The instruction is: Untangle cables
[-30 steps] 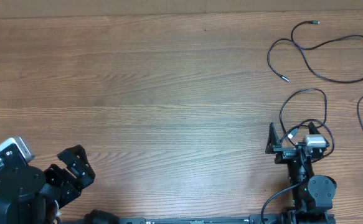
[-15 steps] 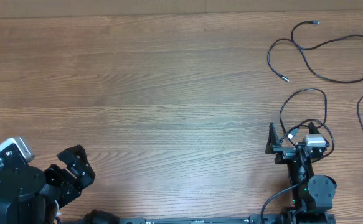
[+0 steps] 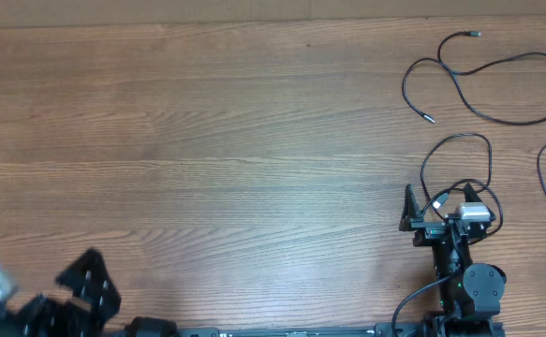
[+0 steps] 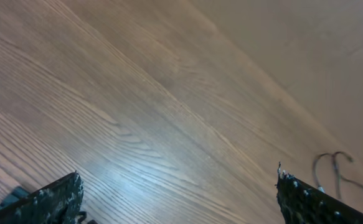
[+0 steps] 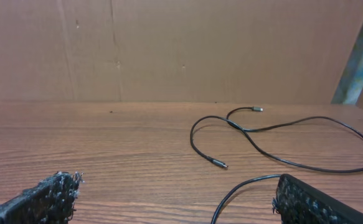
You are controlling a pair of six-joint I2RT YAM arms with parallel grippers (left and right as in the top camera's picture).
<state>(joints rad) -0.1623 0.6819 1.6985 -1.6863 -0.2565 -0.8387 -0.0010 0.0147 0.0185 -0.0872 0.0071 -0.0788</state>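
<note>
My left claw (image 3: 87, 281) and right claw (image 5: 172, 182) are both released and empty; I judge I'm between grasps. The cables (image 3: 450, 75) lie on the desk (image 3: 254, 140) at its right side, one loop just ahead of the right claw, so I'd reach there next.

A wooden table (image 3: 254, 140) with long, wavy brown grain fills nearly the whole overhead view, its far edge running along the top of the frame. Behind that edge a plain brown, cardboard-like wall (image 5: 169, 50) takes up the upper half of the right wrist view, with a vertical seam left of centre. A pale grey-green strip (image 5: 357, 56) slants across the upper right corner there.
</note>
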